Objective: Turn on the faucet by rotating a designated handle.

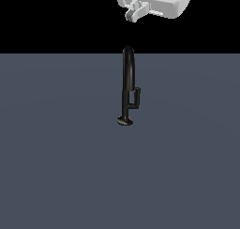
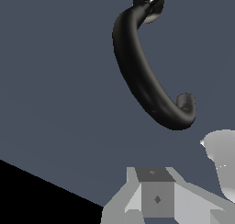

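one faucet with one handle; gripper well above, touching nothing, opening unclear.

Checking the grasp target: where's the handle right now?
In the exterior view the handle stands upright just off the exterior view's right of the faucet stem, low near its base, well below the gripper.

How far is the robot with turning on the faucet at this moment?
Nothing looks done yet. The end effector hangs above the faucet, apart from it, and touches nothing. The handle stands parallel to the stem, ungrasped. Left to do: come down to the handle, take hold and rotate it.
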Robot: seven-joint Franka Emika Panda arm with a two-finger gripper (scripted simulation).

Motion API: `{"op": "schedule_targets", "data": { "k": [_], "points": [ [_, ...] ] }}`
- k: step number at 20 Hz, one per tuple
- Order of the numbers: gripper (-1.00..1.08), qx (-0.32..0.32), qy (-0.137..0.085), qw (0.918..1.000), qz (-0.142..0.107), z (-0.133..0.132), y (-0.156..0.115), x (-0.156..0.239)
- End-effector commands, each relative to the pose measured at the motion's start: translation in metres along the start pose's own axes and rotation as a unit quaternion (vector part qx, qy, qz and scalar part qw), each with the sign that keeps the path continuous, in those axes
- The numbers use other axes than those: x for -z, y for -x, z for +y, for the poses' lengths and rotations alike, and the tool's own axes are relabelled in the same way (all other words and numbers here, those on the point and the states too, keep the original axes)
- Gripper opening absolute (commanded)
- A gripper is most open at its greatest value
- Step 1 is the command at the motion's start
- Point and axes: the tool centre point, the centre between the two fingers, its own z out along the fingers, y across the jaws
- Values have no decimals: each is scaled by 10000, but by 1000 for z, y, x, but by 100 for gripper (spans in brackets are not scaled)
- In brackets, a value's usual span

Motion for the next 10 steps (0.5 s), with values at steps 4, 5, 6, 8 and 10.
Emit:
{"op": "schedule_targets", "data": {
  "k": [4, 5, 6, 8, 10],
  "points": [
    [-100, -410, -425, 9973, -439, -5, -38, -2],
    [-100, -488, -505, 9962, -521, -5, -45, -3],
    [-100, -566, -585, 9949, -604, -6, -52, -3],
    [-100, -724, -748, 9916, -772, -6, -67, -5],
    [-100, -887, -915, 9874, -944, -7, -81, -8]
  ]
}}
